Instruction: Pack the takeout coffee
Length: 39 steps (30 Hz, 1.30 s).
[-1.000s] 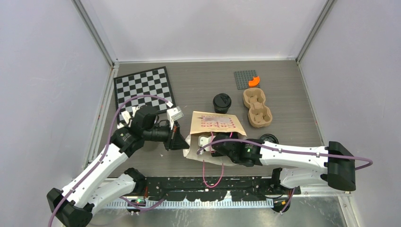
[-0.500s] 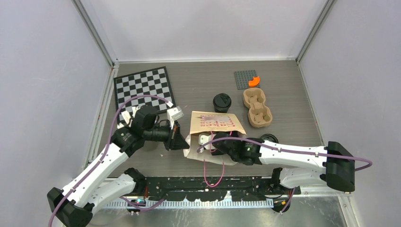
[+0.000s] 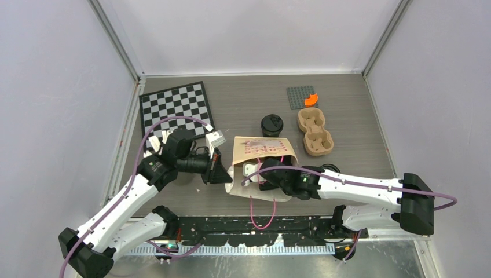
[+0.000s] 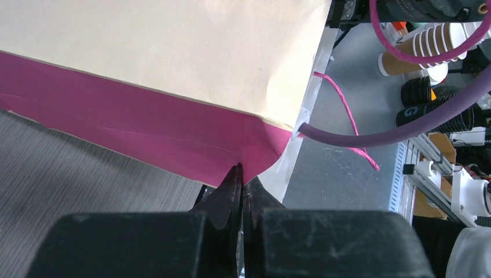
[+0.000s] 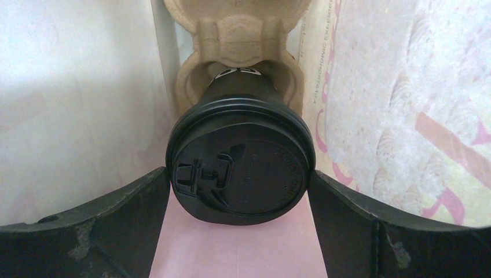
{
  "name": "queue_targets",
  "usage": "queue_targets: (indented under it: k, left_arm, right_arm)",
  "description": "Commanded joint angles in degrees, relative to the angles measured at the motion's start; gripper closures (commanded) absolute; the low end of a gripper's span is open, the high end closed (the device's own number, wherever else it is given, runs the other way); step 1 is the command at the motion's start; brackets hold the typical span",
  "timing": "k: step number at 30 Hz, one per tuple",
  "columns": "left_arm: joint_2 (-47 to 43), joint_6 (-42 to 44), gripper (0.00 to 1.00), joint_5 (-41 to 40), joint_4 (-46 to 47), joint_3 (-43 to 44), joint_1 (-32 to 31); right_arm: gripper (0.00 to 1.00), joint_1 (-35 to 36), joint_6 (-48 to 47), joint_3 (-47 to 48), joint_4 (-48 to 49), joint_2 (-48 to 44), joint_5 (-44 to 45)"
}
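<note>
Right gripper (image 5: pixel 239 175) is open around a black lidded paper cup (image 5: pixel 240 156) inside the tan paper bag (image 3: pixel 263 152). Left gripper (image 4: pixel 242 174) pinches the bag's nine o'clock edge.

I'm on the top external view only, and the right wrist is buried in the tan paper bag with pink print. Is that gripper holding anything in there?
Observer: No. In the right wrist view, the right gripper is open around a black lidded paper coffee cup, with its fingers on both sides of the lid.
Operator: And the left gripper, is it actually gripping the bag or just resting beside it?
Observer: Gripping. In the left wrist view, the left gripper has its jaws shut on a pink corner of the tan paper bag.
</note>
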Motion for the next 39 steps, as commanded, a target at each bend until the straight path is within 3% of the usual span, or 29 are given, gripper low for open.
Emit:
queue_targets:
  k: [1,33,39]
  left_arm:
    - [0.0,0.3,0.99,1.5,-0.2,1.9,-0.3]
    - [-0.6,-0.5,0.99,0.3,-2.0,2.8,-0.3]
    - [-0.5,-0.8,1.0,0.2,-2.1,3.2,-0.3]
  right_arm:
    - [0.07,-0.5,-1.1,3.2,-3.1,-1.2,-0.7]
    - [0.07,4.6,3.1,11.1,-15.1,-1.0,-5.2]
    - [0.11,6.1,5.4,13.0,-15.8,-1.0,-5.9]
